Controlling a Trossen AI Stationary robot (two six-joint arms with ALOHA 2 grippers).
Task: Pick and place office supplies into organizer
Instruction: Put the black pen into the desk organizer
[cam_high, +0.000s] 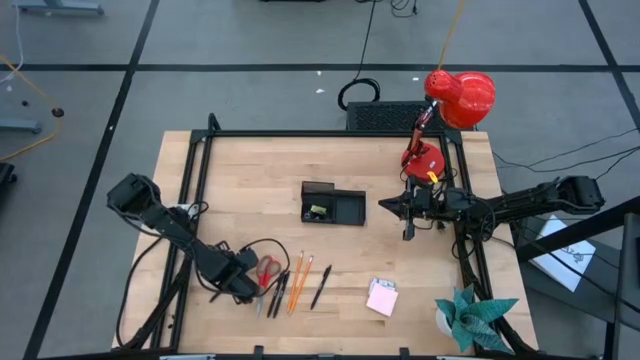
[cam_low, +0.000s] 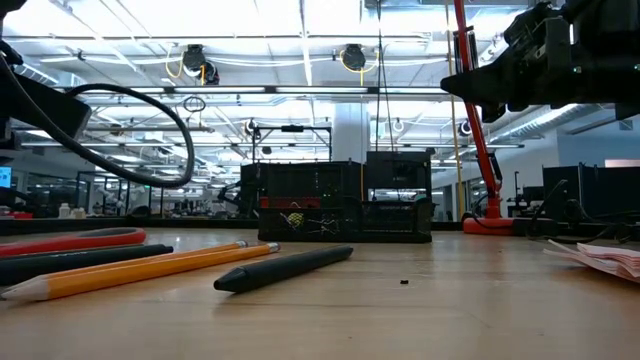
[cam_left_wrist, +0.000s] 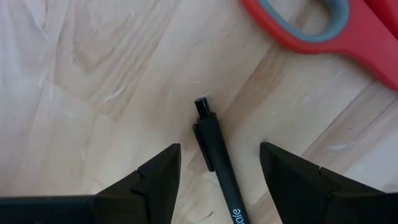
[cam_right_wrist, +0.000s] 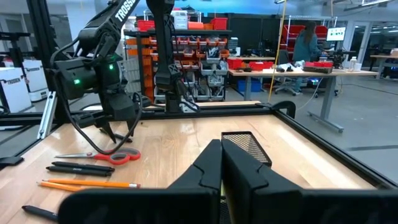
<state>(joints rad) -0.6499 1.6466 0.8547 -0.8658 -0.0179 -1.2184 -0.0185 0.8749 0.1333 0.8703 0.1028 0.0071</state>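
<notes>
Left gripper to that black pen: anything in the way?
Nothing visible. The left gripper is open and straddles the black pen on bare wood; the scissors lie just beyond the pen's end, outside the fingers.

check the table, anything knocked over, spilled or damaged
Nothing stands out. The organizer sits upright mid-table; scissors, pencils and pens lie flat in a loose row, the sticky-note pad apart. The open left hand straddles one pen.

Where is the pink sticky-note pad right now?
In the high view the pink square paper sticky-note pad lies on the wooden table's near right part, right of the black pen and left of the teal paper plant.
</notes>
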